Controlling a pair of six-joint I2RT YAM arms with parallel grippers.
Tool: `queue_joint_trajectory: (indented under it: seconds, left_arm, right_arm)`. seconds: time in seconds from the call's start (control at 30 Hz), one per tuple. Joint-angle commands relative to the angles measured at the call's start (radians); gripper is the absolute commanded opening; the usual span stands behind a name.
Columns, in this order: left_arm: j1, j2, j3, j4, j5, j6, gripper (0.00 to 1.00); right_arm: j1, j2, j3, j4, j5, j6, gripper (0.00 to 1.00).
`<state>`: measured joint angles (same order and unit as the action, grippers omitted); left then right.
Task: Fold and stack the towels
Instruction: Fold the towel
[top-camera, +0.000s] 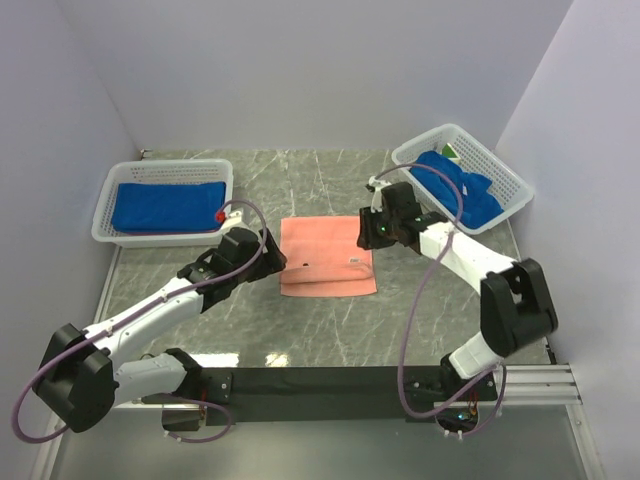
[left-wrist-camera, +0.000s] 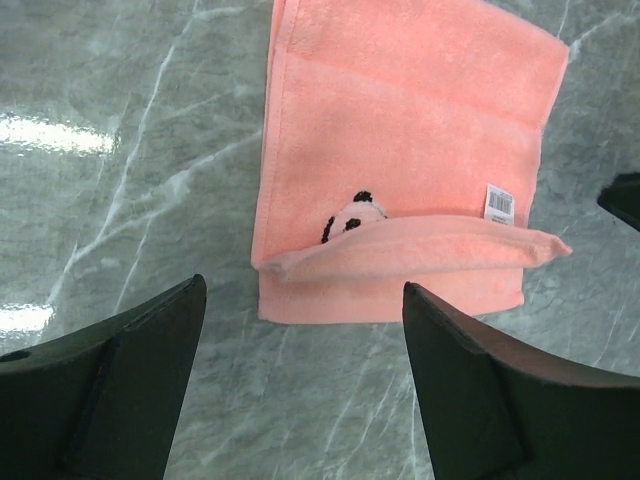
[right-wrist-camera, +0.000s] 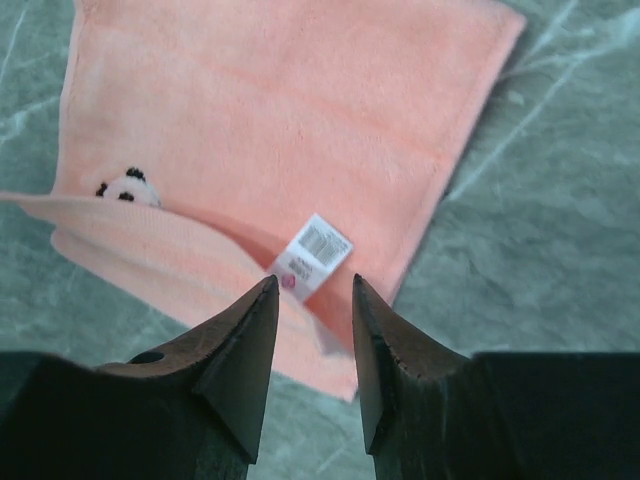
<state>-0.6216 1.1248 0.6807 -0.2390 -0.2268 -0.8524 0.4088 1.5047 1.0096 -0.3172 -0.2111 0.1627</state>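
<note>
Pink towel (top-camera: 325, 255) lies flat on the table's middle, between the two grippers. It is partly folded: a narrow band of cloth is doubled over along the edge nearest the arm bases. That band runs side to side, from one gripper toward the other. A small panda motif (left-wrist-camera: 350, 210) peeks out from under the band, and a white label (right-wrist-camera: 312, 255) sits near its right end.

The left gripper (top-camera: 275, 262) hangs just off the towel's left edge, close to the near-left corner. Its jaws are spread wide and hold nothing. The right gripper (top-camera: 368, 235) hovers over the right edge, just short of the label. Its jaws stand a narrow gap apart, with no cloth between them.

Each arm is about equally close to its own end of the folded band. So the next fold likely depends on both jaws closing on the band's two ends together.

A white basket (top-camera: 165, 165) at far left holds a folded blue towel (top-camera: 168, 205). Another basket (top-camera: 480, 150) at far right holds crumpled blue cloth (top-camera: 455, 185).
</note>
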Motion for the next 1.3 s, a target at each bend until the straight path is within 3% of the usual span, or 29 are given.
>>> queue_joint_trajectory:
  seconds: [0.0, 0.2, 0.33, 0.5, 0.53, 0.77, 1.1, 1.27]
  left_arm:
    - [-0.003, -0.014, -0.01, -0.002, -0.014, -0.002, 0.84]
    - [-0.004, -0.082, -0.052, -0.037, -0.043, -0.005, 0.84]
    - [-0.004, -0.118, -0.089, -0.034, -0.034, -0.016, 0.84]
    - [-0.004, -0.143, -0.122, -0.045, -0.026, -0.033, 0.83]
    - [-0.003, -0.155, -0.125, -0.046, -0.028, -0.034, 0.83]
    - [-0.006, -0.188, -0.155, -0.052, -0.02, -0.054, 0.83]
    - [-0.007, -0.145, -0.132, -0.039, 0.026, -0.077, 0.83]
    - [-0.017, -0.068, -0.128, -0.007, 0.035, -0.1, 0.8]
  right_arm:
    - [0.021, 0.084, 0.082, 0.066, -0.034, 0.014, 0.42]
    - [0.045, 0.178, 0.092, 0.047, -0.071, -0.005, 0.37]
    - [0.073, 0.187, 0.046, 0.04, -0.083, -0.025, 0.17]
    - [0.107, 0.141, -0.043, 0.03, -0.085, -0.034, 0.15]
    - [0.117, 0.132, -0.048, 0.023, -0.08, -0.038, 0.07]
    - [0.133, 0.075, -0.089, -0.033, -0.1, 0.021, 0.06]
    - [0.143, -0.041, -0.213, 0.055, -0.021, 0.126, 0.09]
    - [0.14, -0.21, -0.284, 0.125, 0.064, 0.222, 0.19]
